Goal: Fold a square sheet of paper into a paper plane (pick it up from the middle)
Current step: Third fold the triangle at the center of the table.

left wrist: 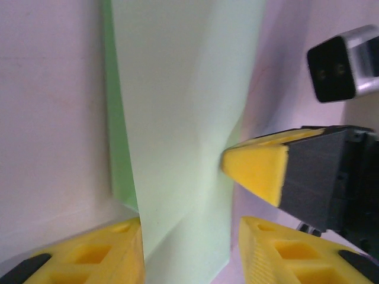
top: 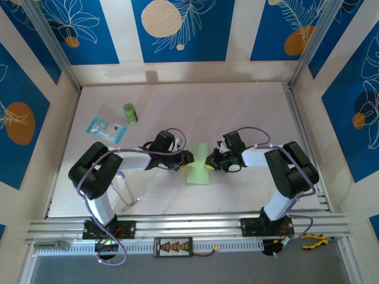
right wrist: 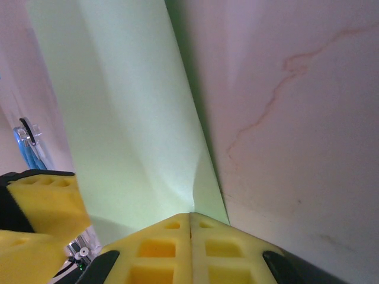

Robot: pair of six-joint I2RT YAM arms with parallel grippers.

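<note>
Tabletop's [top: 237, 106] square sheet of paper [top: 198, 170] edge vanishes inside right gripper [right wrist: 189, 218].

Left hand [left wrist: 190, 251] parted, right hand [right wrist: 189, 223] closed

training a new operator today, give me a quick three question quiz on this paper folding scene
1. True or false: the right hand is shut on the edge of the square sheet of paper.
2. The green cylinder stands: A) beyond and left of the sheet, B) on the sheet, C) in the left hand.
3. Fill in: the left hand's fingers stand ____, with the sheet between them.
Key: 1 true; 2 A; 3 apart.
</note>
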